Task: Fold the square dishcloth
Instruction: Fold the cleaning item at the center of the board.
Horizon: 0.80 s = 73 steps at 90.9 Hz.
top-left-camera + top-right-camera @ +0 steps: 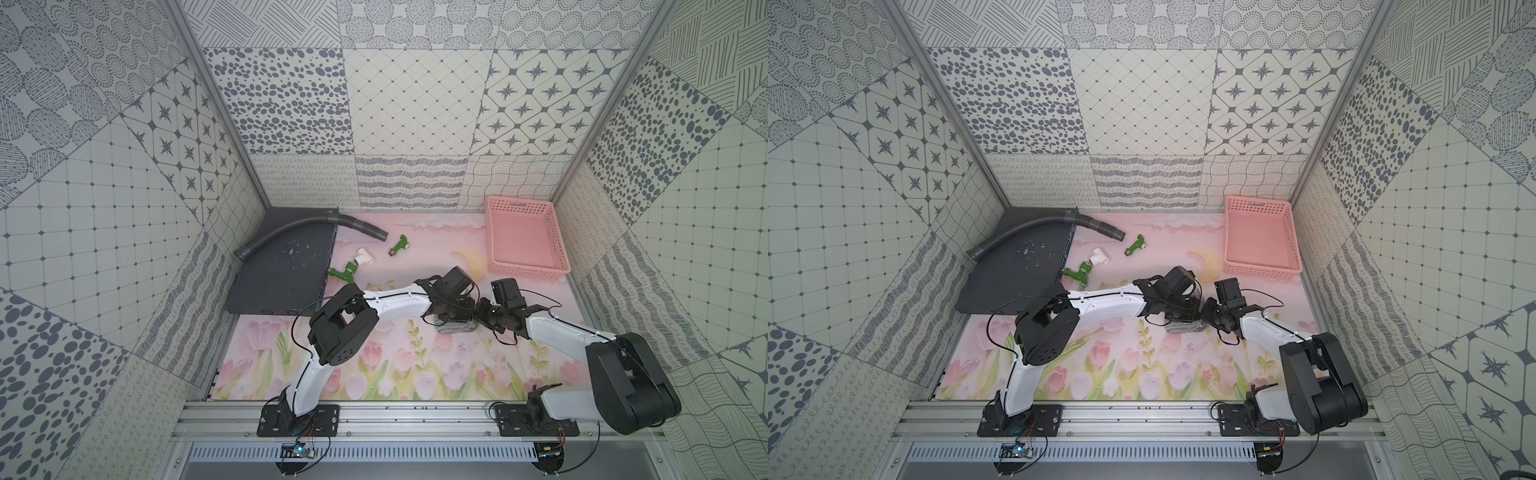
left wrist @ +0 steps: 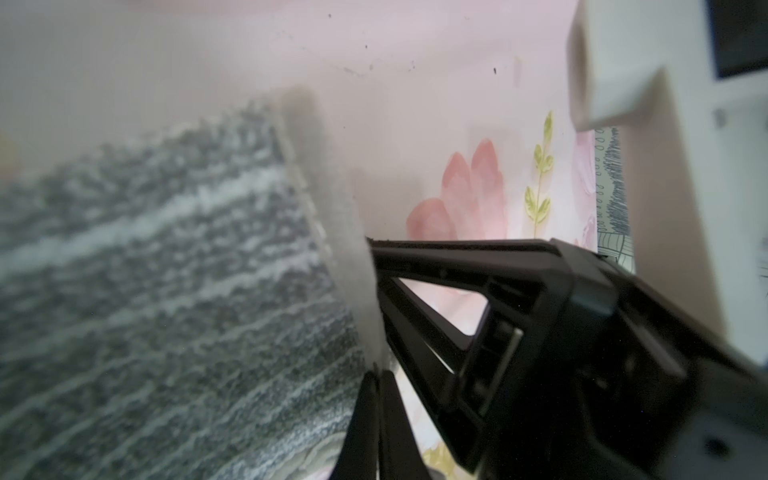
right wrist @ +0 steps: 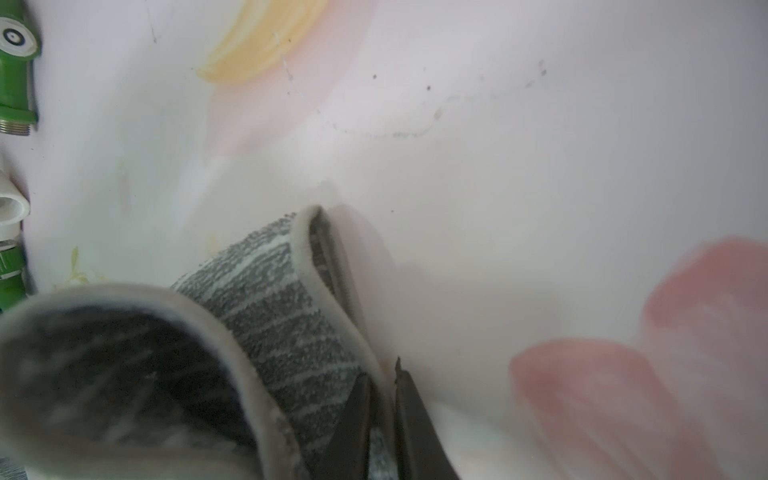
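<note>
1. My left claw [image 2: 376,376] is pinching shut on the pale hem of the square dishcloth [image 2: 166,291].
2. My right claw [image 3: 384,376] is clamping another stretch of hem, with the cloth curling into a loop.
3. The dishcloth is bunching between my two wrists over the floral mat [image 1: 415,365], near the pink basket [image 1: 525,237].

- I can read no words, brands or numbers in any of my views.
- The green fitting [image 3: 16,87] has a white round cap [image 3: 14,38] with a dark ring and dot (a mark, not lettering).
- Any print on the small circuit board [image 1: 297,452] is too small for me to read.
</note>
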Available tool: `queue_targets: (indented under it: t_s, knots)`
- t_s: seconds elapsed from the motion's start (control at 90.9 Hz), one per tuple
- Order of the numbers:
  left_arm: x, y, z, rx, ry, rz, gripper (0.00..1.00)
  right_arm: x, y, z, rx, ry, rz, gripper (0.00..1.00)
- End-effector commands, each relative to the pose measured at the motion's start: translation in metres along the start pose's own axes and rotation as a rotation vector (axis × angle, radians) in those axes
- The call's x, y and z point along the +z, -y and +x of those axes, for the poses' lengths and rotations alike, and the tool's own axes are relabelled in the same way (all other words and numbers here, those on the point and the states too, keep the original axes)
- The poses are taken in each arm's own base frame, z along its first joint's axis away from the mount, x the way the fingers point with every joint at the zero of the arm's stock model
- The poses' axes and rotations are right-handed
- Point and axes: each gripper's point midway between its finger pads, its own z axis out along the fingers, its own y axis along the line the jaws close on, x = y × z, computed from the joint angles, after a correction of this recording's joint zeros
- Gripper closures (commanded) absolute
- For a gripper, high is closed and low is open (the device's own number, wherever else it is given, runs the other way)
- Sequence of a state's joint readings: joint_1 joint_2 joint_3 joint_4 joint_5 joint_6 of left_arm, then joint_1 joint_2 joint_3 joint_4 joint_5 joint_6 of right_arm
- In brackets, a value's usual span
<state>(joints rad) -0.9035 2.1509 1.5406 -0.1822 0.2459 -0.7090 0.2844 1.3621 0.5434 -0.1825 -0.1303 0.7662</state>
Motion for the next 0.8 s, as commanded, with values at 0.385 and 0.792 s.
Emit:
queue_targets:
  t_s: [0.385,0.792]
  knots:
    - [0.015,0.015,0.0,-0.001,-0.012,0.12,0.87,-0.011,-0.012,-0.021,-0.02,0.075,-0.023,0.77]
    - [-0.021,0.054,-0.007,0.005,0.021,0.335,0.59,-0.042,-0.007,-0.041,-0.063,0.156,0.077,0.69]
